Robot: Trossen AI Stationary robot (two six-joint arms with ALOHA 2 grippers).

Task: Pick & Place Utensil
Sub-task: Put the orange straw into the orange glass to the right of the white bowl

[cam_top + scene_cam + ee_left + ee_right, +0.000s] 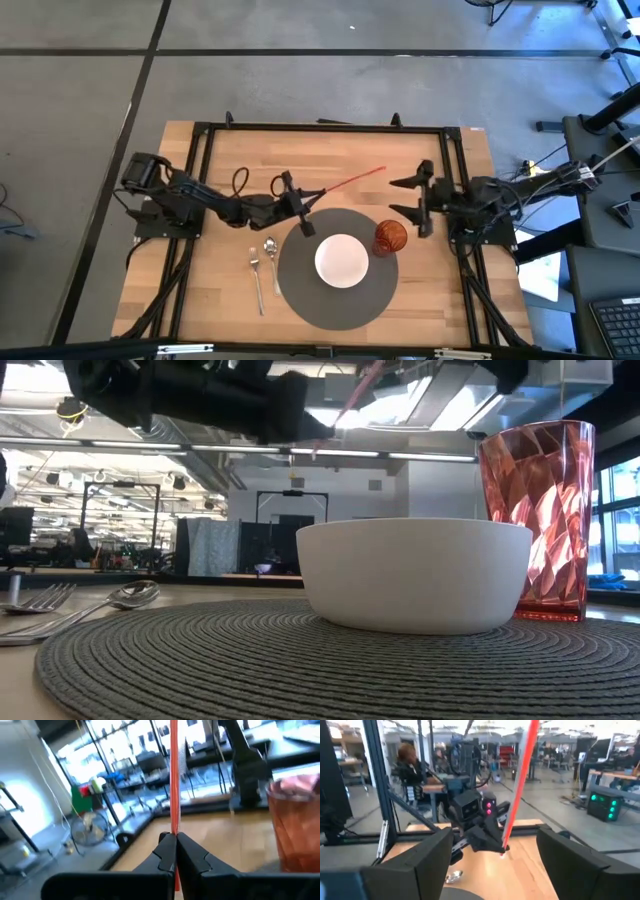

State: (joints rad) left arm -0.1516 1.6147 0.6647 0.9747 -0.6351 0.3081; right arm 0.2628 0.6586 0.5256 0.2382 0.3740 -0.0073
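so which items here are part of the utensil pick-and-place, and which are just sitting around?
In the job:
- red straw-like utensil, clamped in the left end effector
- right end effector, open, moving in toward the utensil
- red tumbler, a possible target, though that is a guess

Just lying there:
- white bowl
- grey placemat
- fork and spoon on the table

We see the bowl (342,260) on the placemat (300,290), the cup (391,238) at its right, fork (256,277) and spoon (272,258) left.
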